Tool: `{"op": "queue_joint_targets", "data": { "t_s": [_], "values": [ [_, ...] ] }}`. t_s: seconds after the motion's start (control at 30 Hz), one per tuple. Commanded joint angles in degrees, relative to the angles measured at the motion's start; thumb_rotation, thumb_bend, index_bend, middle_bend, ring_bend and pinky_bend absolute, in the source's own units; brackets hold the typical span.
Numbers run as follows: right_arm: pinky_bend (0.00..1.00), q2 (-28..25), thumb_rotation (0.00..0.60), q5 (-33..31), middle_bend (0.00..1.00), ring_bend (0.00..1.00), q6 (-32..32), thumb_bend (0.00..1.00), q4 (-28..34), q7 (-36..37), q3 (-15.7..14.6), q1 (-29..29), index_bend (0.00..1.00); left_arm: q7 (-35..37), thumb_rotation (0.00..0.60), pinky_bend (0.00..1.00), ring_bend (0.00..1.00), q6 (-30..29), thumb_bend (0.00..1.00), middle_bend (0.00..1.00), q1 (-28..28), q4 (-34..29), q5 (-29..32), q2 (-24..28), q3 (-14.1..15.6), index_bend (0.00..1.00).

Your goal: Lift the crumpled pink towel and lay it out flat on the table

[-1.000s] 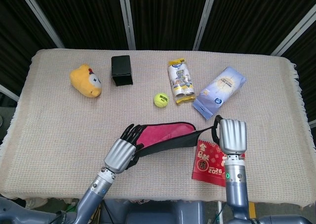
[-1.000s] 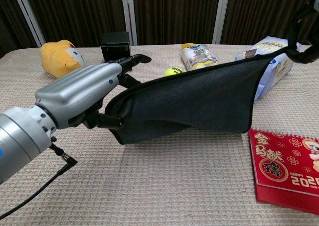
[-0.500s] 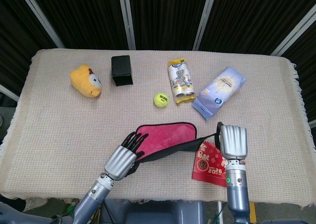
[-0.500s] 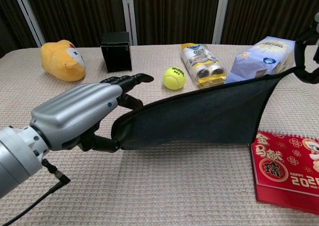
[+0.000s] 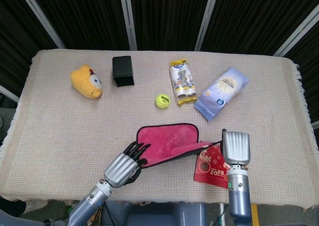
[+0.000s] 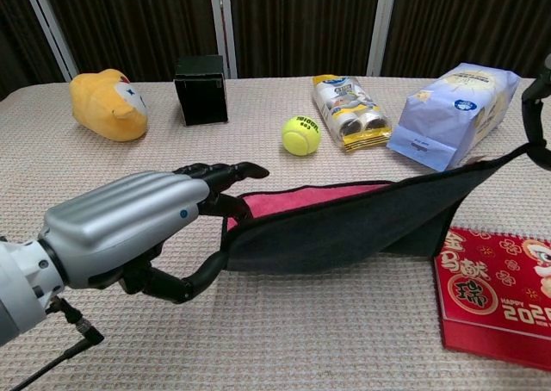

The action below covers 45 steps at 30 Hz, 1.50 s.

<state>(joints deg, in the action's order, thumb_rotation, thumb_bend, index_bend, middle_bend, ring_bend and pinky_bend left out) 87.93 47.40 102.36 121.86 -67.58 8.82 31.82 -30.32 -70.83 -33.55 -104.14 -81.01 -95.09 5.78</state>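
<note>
The pink towel [image 5: 169,138] with a dark underside and black edging is stretched between my two hands near the table's front, its far edge lying on the cloth. In the chest view the towel [image 6: 344,227] shows mostly its dark side, with a pink strip behind. My left hand [image 5: 123,166] grips the towel's near left corner. My right hand [image 5: 235,148] holds the near right corner, raised a little over the red desk calendar. In the chest view the left hand [image 6: 129,232] fills the lower left, and only a sliver of the right hand [image 6: 537,107] shows at the right edge.
A red desk calendar with gold print [image 5: 213,168] lies under the right hand. Further back sit a tennis ball [image 5: 162,100], a wipes pack [image 5: 182,82], a pale blue bag [image 5: 222,92], a black box [image 5: 122,70] and a yellow plush toy [image 5: 87,81].
Both hands have drawn back toward the front edge and lowered. The towel has turned from a hanging dark sheet to lying partly on the table, its near side still held up.
</note>
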Motion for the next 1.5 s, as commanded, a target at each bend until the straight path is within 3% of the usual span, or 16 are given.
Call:
{"op": "queue_joint_targets", "data": {
  "t_s": [0.03,0.5,0.67,0.83,0.97,1.17,1.4,1.5],
  "values": [
    [1.00,0.6,0.600,-1.6,1.00,1.00,2.3,0.73,0.9,-3.8,-0.1,0.1,0.44,0.4,0.600,0.00,0.00,0.6,0.55,0.00,0.1,-0.6,-0.2,0.6,0.4,0.39],
    [1.00,3.6,0.600,-4.4,0.99,1.00,9.0,0.71,2.5,-13.3,-0.1,0.8,0.42,1.4,0.600,0.00,0.00,3.3,0.52,0.00,0.8,-1.4,-1.9,1.6,0.9,0.36],
    [0.98,3.2,0.600,-3.3,0.85,0.89,8.6,0.64,1.7,-12.8,-0.7,0.7,0.30,2.0,0.600,0.00,0.00,3.3,0.31,0.00,1.6,-1.8,-1.9,2.3,0.6,0.24],
    [0.89,1.5,0.600,-0.6,0.65,0.70,7.0,0.58,-0.6,-10.0,-1.1,0.3,0.14,3.8,0.600,0.00,0.00,2.8,0.13,0.00,2.2,-2.4,-1.3,4.1,-1.0,0.07],
    [0.81,-0.5,0.600,1.8,0.55,0.61,5.1,0.53,-2.4,-4.8,-1.1,-0.9,0.08,5.2,0.600,0.00,0.00,2.7,0.04,0.00,2.3,-2.7,-0.9,5.5,-2.6,0.03],
    [0.66,-4.9,0.600,6.2,0.41,0.46,0.2,0.50,-6.6,7.7,-1.6,-3.8,0.04,7.5,0.600,0.00,0.00,3.6,0.01,0.00,1.9,-2.7,0.7,8.5,-5.2,0.00],
    [0.20,-9.3,0.600,9.8,0.09,0.06,-7.2,0.48,-12.8,24.5,-2.8,-7.4,0.00,8.8,0.600,0.00,0.00,4.6,0.01,0.00,2.0,-2.0,2.2,11.0,-6.0,0.00],
    [0.06,-10.5,0.600,11.8,0.03,0.00,-9.6,0.47,-16.1,30.5,-3.8,-8.9,0.00,9.2,0.600,0.00,0.00,4.9,0.01,0.00,2.1,-1.5,2.2,11.6,-5.8,0.00]
  ]
}}
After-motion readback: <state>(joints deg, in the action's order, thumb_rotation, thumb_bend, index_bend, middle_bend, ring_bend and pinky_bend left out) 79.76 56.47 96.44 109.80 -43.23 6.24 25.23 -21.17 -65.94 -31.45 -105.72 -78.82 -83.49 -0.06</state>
